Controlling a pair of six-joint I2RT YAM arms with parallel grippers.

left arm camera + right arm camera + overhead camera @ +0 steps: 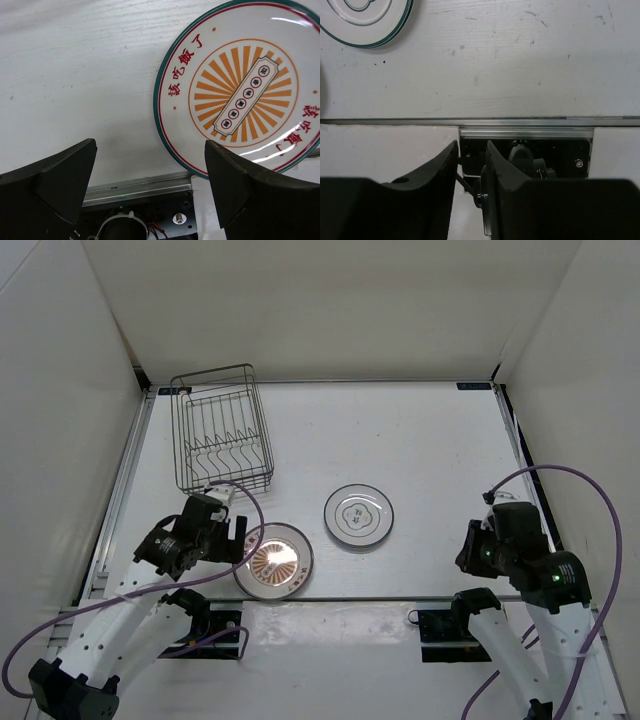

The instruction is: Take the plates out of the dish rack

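Both plates [358, 516] lie on the counter [430, 440], clear of the dish rack [222, 445], yet the spread left gripper [150, 162] hangs just beside the orange plate [240, 90], where a low swing could knock it, while the right gripper [471, 150] is pressed together, empty.

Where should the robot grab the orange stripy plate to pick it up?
Probably by its rim, on the side facing the left hand. The orange plate lies flat on the table, so only that thin edge can be pinched. The left hand is open right beside it, so coming in low from that side looks easiest.
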